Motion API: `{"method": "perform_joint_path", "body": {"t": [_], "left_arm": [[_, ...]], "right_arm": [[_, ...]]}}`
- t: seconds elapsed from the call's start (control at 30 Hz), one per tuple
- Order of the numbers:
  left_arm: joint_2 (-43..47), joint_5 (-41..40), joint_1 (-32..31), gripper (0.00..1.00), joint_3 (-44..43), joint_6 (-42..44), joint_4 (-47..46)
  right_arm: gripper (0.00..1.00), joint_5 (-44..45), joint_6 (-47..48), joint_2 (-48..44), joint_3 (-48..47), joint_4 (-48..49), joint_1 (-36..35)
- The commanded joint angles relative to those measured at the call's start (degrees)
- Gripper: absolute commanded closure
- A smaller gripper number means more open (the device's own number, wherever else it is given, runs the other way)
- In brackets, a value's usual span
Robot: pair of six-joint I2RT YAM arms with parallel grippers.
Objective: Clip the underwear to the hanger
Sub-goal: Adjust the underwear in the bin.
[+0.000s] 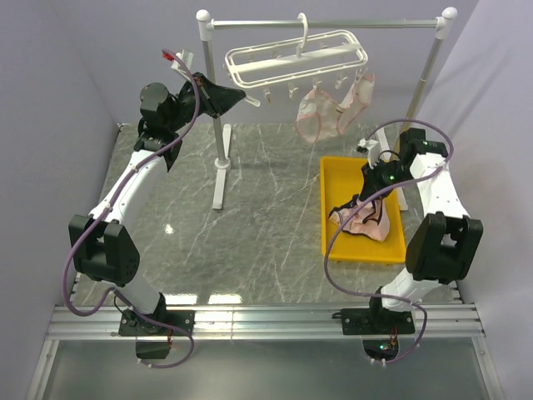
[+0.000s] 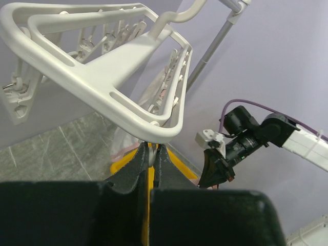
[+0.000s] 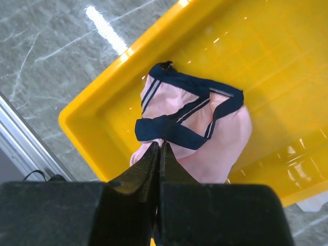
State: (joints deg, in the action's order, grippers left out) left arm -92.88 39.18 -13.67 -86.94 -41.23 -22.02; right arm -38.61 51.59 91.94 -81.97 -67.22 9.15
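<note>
1. Right gripper point(image 3: 160, 147): the jaws are pressed together on the dark waistband of the navy-trimmed brief point(image 3: 205, 148), a thin pinch at the very tips. Risk: the band slides out during the lift, and the garment drops back or falls over the tray rim.
2. The brief hangs bunched from that single pinch. Risk: a crumpled edge reaches the hanger, and a clip bites several folds or none.
3. Left gripper point(image 2: 151, 149): closed, with its tips just under the near end of the hanger point(image 2: 102, 77). A small white piece sits between them, apparently a clip point(image 2: 151, 145). I cannot tell whether the clip is squeezed open.
4. The hanger dangles by its hook from the rail stand point(image 1: 325, 22). Risk: a tug from the left arm tilts or swings the frame, or even unhooks it.
5. The arms are well apart, so the carry is long. Risk: the brief snags the hung briefs point(image 1: 321, 117), two pale pink pieces at the frame's right end.
6. Containers: there is one yellow tray point(image 3: 282, 61), on the table in front of the right arm. It holds only the navy-trimmed brief, and the rest of its floor is bare. The fabric touches the floor.
</note>
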Motion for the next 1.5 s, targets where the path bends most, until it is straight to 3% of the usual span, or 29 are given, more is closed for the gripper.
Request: {"method": "perform_joint_path", "body": {"t": [0.0, 0.1, 0.23, 0.37, 0.47, 0.5, 0.63, 0.67, 0.7, 0.8, 0.93, 1.0, 1.3, 1.47], "left_arm": [[-0.1, 0.1, 0.3, 1.0, -2.3, -0.6, -2.7], [-0.4, 0.0, 0.3, 1.0, -2.4, -1.0, -3.0], [-0.5, -0.1, 0.3, 1.0, -2.8, -0.3, -2.4], [-0.5, 0.0, 0.4, 1.0, -3.0, -0.1, -2.1], [-0.5, 0.1, 0.4, 1.0, -3.2, -0.1, -2.3], [-0.5, 0.3, 0.4, 1.0, -3.1, -0.3, -2.4], [-0.8, 0.5, 0.3, 1.0, -3.1, -0.9, -3.4], [-0.7, 0.4, 0.3, 1.0, -3.1, -0.8, -3.5], [-0.6, 0.4, 0.3, 1.0, -3.0, -0.6, -3.4], [-0.5, 0.5, 0.3, 1.0, -3.1, 0.0, -2.8], [-0.2, 0.5, 0.4, 1.0, -2.5, 0.2, -2.7], [-0.3, 0.4, 0.4, 1.0, -2.2, 0.2, -2.8], [-0.5, 0.5, 0.5, 1.0, -2.3, 0.1, -2.9], [-0.6, 0.5, 0.7, 1.0, -1.8, -0.6, -3.6]], "right_arm": [[1.0, -1.5, -2.7, 2.6, -3.4, 3.3, 0.3], [1.0, -0.3, -8.8, 9.9, -8.0, 7.1, 0.5], [1.0, 4.2, -15.6, 12.3, -8.7, 19.1, 0.6], [0.94, 8.3, -12.3, 14.2, -9.5, 19.7, 0.7], [0.78, 10.1, -6.7, 17.8, -14.3, 11.2, 0.7], [0.65, 10.5, -5.9, 20.1, -15.8, 8.9, 0.7], [0.32, 11.5, -5.1, 25.6, -22.9, 0.4, 0.2], [0.17, 12.2, -5.2, 26.6, -25.4, -0.5, -0.3], [0.12, 13.5, -5.3, 28.4, -26.5, -1.1, -0.6], [0.1, 19.9, -6.8, 28.8, -26.3, 1.6, -3.1], [0.08, 28.3, -9.3, 24.4, -19.0, 14.8, -5.5], [0.08, 30.6, -9.2, 22.9, -16.9, 16.9, -6.9], [0.23, 38.4, -11.2, 28.0, -22.9, 11.4, -11.8], [0.25, 42.1, -12.2, 31.0, -22.9, 10.0, -12.0]]}}
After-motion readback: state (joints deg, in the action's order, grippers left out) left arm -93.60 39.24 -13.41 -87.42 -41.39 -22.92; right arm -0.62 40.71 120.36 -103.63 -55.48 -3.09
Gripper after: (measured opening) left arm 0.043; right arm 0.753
